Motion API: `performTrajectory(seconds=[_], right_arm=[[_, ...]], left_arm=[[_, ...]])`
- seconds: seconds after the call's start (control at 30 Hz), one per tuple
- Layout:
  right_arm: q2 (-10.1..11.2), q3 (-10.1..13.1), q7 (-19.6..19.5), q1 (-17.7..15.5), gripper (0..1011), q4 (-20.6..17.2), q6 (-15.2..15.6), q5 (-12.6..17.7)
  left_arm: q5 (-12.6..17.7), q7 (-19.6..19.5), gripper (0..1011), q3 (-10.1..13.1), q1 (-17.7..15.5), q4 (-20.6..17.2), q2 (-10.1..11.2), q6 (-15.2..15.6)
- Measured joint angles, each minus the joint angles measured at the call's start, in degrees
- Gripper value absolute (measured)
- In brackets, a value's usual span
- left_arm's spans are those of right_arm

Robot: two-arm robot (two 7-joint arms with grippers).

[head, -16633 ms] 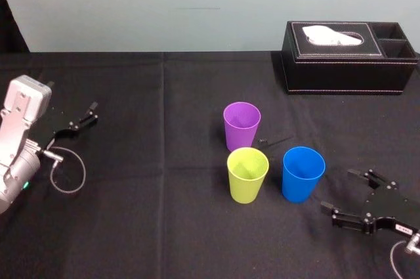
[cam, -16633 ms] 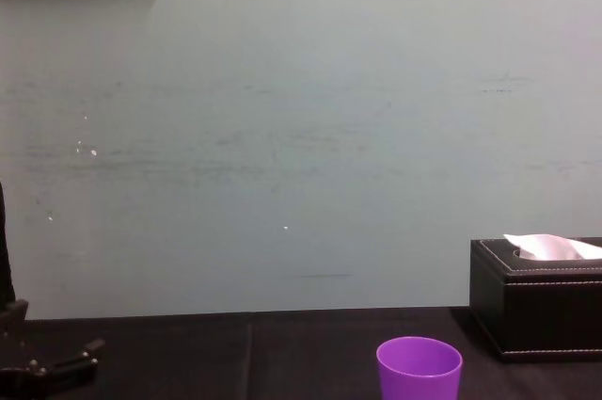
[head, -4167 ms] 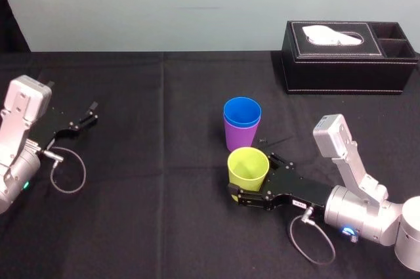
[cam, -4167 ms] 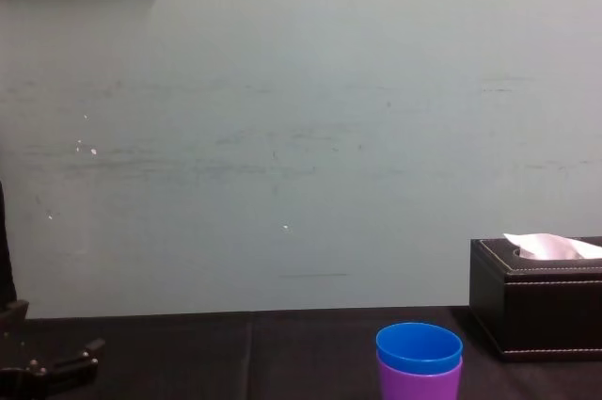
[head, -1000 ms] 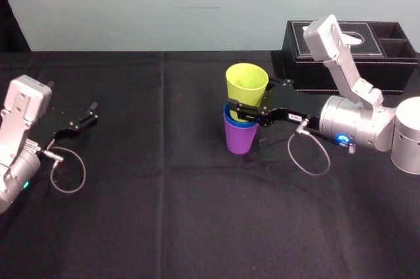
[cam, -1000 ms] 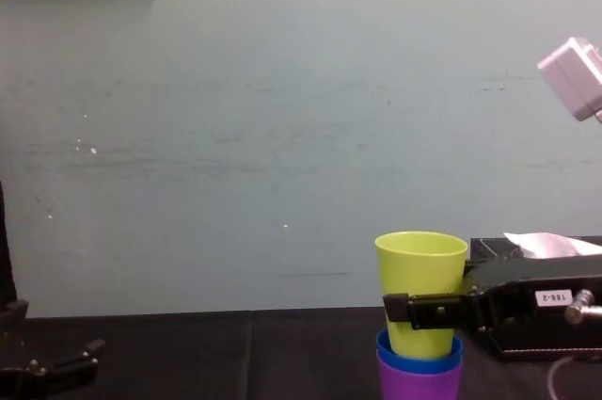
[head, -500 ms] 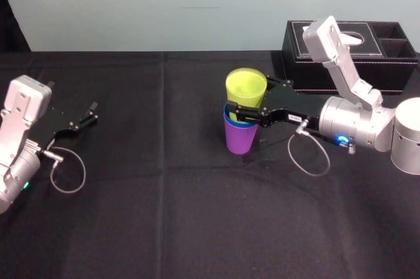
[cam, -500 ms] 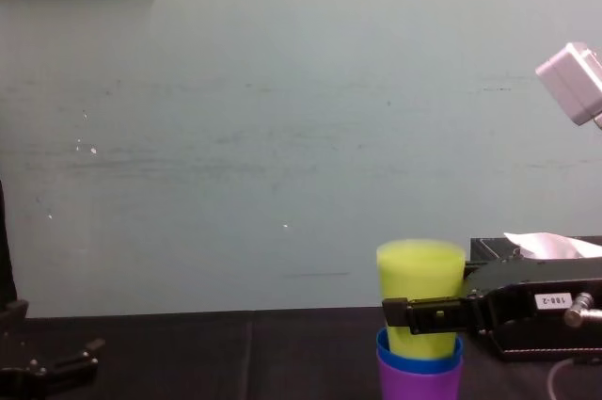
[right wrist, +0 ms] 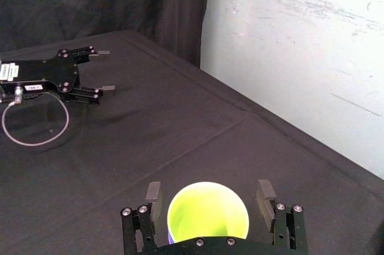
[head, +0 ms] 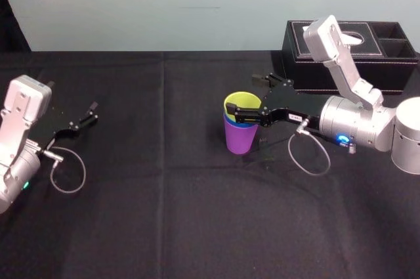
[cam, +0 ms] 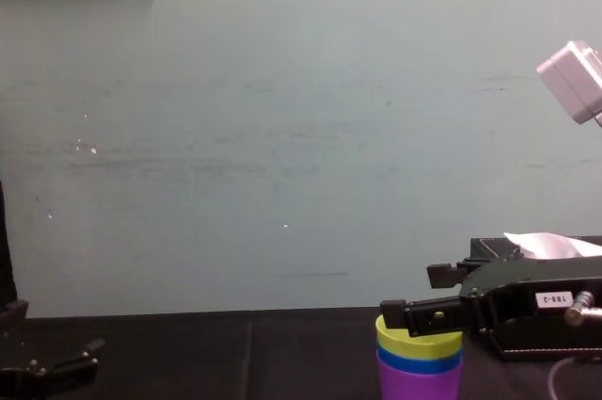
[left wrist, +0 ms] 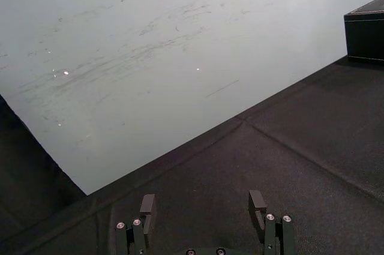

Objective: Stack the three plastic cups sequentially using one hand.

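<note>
- Head view: a black-draped table [head: 197, 213] carries everything. The black tissue box [head: 348, 62] sits at its far right, apart from the cups.
- The right gripper [head: 244, 100] hangs at the top of the stack, its fingers spread to either side of the rim and seemingly clear of it.
- The left gripper [head: 84, 121] lies parked at the table's left, fingers likewise spread.
- Mid-table, the purple cup [head: 241, 140] stands upright. The blue cup [cam: 419, 362] is nested in it and the yellow-green cup [cam: 419, 342] sits innermost, so only bands of their rims show.
- The cups look light, thin-walled and slick. A squeeze across the wall just under the rim should hold best, since the taper resists slipping there. Nested cups may cling, so a lift could drag the whole stack.
</note>
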Motion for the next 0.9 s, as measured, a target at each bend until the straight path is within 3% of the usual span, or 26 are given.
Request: performTrajectory(seconds=[0.23, 0.43, 0.67, 0.9], right_arm=[[0.8, 1.6, -1.1, -2.2, 1000, -2.3, -0.4, 0.6], [1.4, 5.1, -4.9, -6.5, 1000, -5.7, -0.8, 2.1], [1.1, 10.0, -12.3, -14.2, 1000, -10.2, -2.7, 2.5], [-2.2, 14.4, -22.9, -21.3, 1000, -11.1, -6.1, -0.1]], left_arm=[[0.0, 0.0, 1011, 0.0, 0.0, 0.0, 0.0, 0.0], [0.0, 0.0, 1011, 0.0, 0.0, 0.0, 0.0, 0.0], [0.0, 0.0, 1011, 0.0, 0.0, 0.0, 0.0, 0.0], [0.0, 0.0, 1011, 0.0, 0.0, 0.0, 0.0, 0.0]])
